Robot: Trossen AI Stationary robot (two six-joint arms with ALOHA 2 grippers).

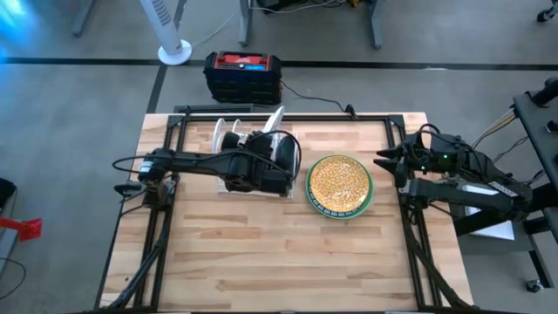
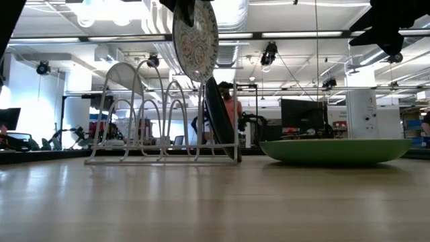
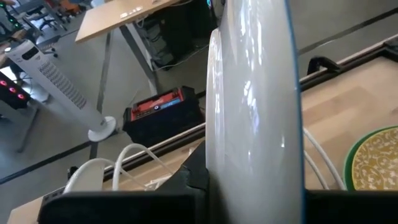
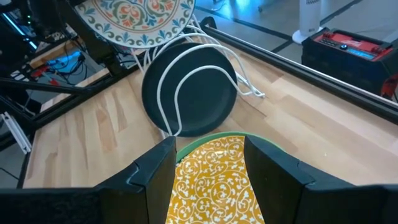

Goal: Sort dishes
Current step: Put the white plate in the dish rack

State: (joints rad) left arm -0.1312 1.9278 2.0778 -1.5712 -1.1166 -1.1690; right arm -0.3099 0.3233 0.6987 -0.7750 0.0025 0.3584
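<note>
A white wire rack (image 2: 161,114) stands at the table's far middle, and a dark plate (image 4: 189,87) stands on edge in one of its slots. My left gripper (image 1: 272,144) is shut on a white plate with a floral pattern (image 2: 195,40), which hangs on edge just above the rack; its plain white back (image 3: 255,93) fills the left wrist view. To the right of the rack, a yellow patterned plate (image 1: 340,183) lies in a green plate (image 2: 336,149) on the table. My right gripper (image 4: 208,168) waits open at the table's right side, short of these two plates. My left gripper pinches the floral plate's rim (image 3: 214,168) between its two fingers (image 3: 189,180), one on the plate's back and one on its patterned face. The fingers point toward the table's far edge, slanting a little down. The plate stands on edge, slightly tilted and lifted clear, its lower rim (image 2: 205,79) just over the rack's loops.
A black and red box (image 1: 242,74) and a white fan stand (image 1: 174,52) sit on the floor beyond the far edge. Black frame rails (image 1: 166,139) run along the table's sides and back. Bare wood (image 1: 279,262) stretches across the near half.
</note>
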